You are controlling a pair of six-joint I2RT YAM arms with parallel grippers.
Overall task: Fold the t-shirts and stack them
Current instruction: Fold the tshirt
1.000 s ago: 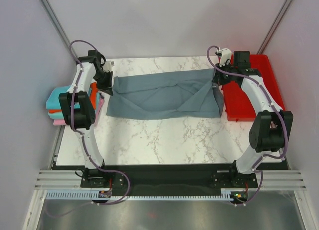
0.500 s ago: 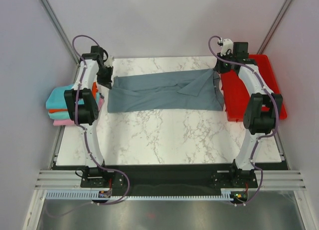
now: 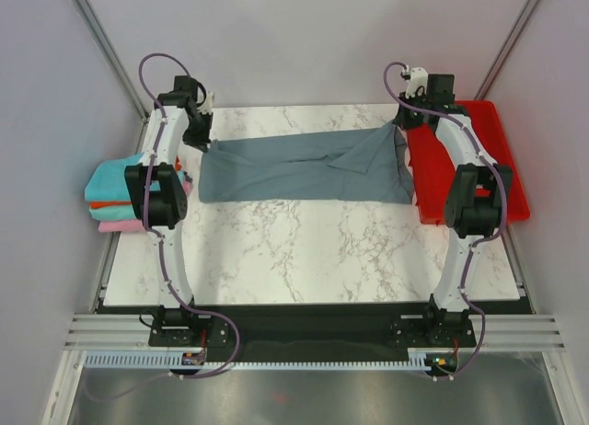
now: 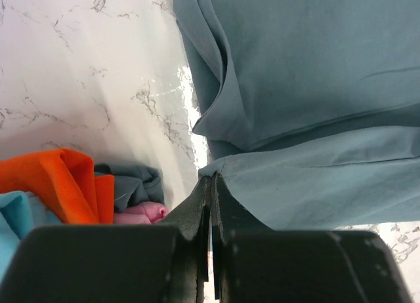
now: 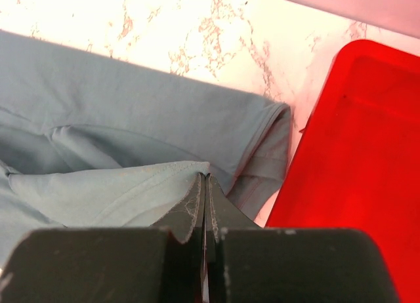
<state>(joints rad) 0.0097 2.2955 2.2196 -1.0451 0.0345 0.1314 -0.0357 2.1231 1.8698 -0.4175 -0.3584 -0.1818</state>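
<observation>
- The tabletop [image 3: 304, 250] is white with grey marble veining. Plain pale walls close it in at the back and on both sides, and a black strip along its near edge carries the two arm bases.
- The grey-blue shirt [image 3: 294, 167] lies as a long band across the far half of the tabletop, reaching from one arm to the other.
- The left tool [image 4: 211, 178] is clamped on the shirt's left edge, and the right tool [image 5: 203, 178] is pinched on a fold at its right end.
- A red tray [image 3: 479, 167] sits at the right edge, with the shirt's sleeve just beside its wall.
- At the left edge is a folded pile: the teal shirt [image 3: 110, 181] on top, the orange shirt [image 3: 106, 205] under it and the pink shirt [image 3: 115, 226] lowest.
- The left arm covers the pile's right side.
- In the left wrist view, a bit of dark grey cloth shows beside the orange and pink folds, and I cannot tell what it belongs to.
- Each tool's body blocks the bottom of its own wrist view.
</observation>
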